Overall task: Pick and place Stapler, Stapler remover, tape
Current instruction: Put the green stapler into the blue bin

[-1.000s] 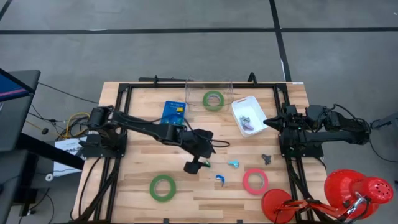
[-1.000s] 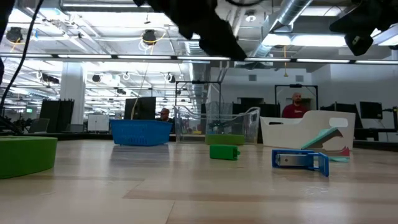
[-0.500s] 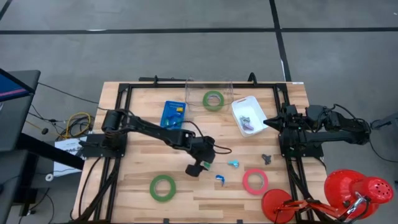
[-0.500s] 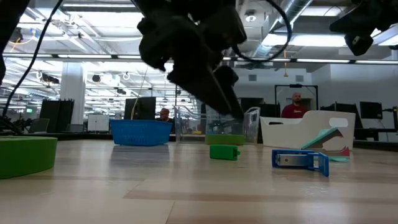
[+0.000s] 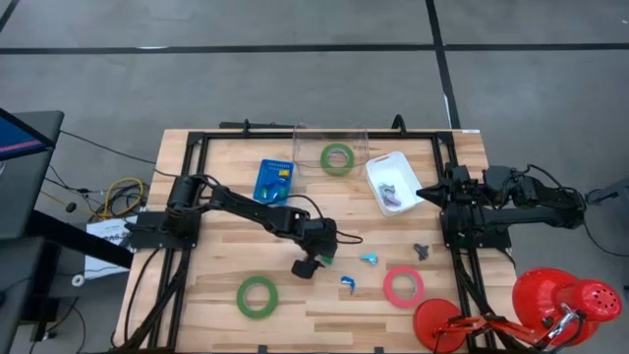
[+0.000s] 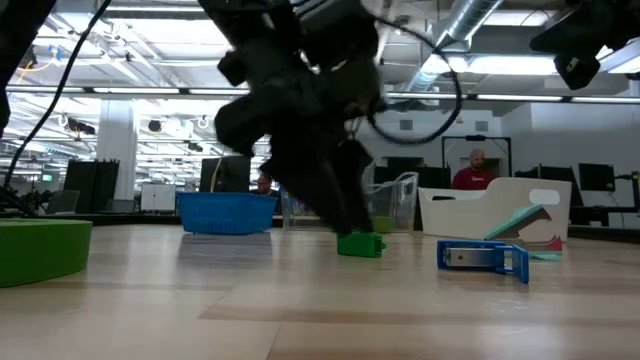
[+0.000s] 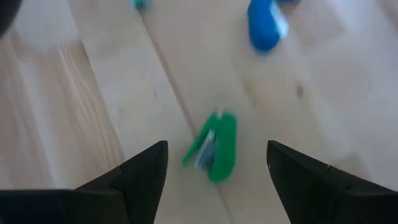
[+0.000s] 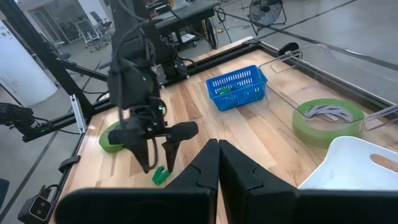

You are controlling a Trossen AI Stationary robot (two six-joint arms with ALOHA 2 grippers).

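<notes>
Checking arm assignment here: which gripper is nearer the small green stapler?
Left. The left gripper hangs right over the green stapler, fingers open on either side. The right gripper waits shut by the white bin.

High: table (image 5: 324,305) seen straight down | Low: tabletop level, facing room | Left wrist: close above wood, possibly blurred | Shared by all: green stapler (image 7: 214,148)

Robotics lab, ceiling ducts (image 6: 470,25), monitors (image 6: 225,172)
</notes>
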